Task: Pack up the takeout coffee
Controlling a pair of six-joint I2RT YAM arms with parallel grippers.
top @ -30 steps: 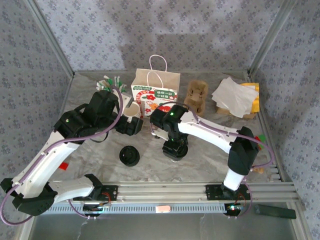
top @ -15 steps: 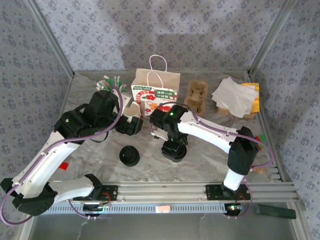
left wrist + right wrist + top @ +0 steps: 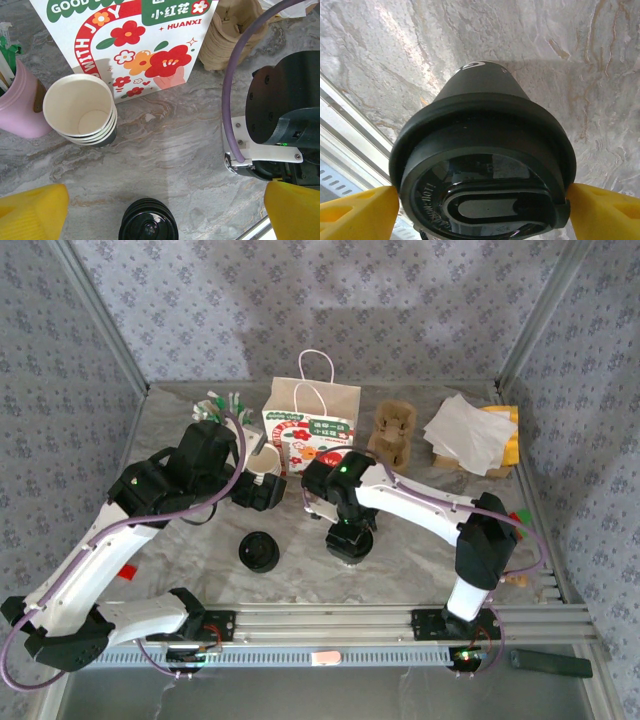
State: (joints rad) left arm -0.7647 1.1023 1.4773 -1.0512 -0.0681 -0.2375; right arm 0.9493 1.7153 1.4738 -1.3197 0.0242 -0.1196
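The takeout coffee [image 3: 485, 150], a cup with a round black lid over a dark-looking body, stands on the marble table [image 3: 600, 75]. My right gripper [image 3: 482, 192] points down over it; its yellow fingers [image 3: 355, 210] touch the lid's rim on both sides. From above, the right gripper [image 3: 350, 538] covers most of the cup, in front of the paper bag [image 3: 310, 425]. My left gripper [image 3: 162, 195] hangs open with nothing between its fingers. In the top view, the left gripper [image 3: 262, 490] is just left of the bag.
A stack of lidless cups [image 3: 80, 107] stands by the bag [image 3: 125, 45], with a pink holder [image 3: 17, 105] to its left. A pile of black lids [image 3: 259, 550] lies in front. Cardboard carriers [image 3: 392, 432] and napkins [image 3: 468, 432] lie at the back right.
The right gripper has shifted slightly over the cup, about in place. The left arm has not moved.
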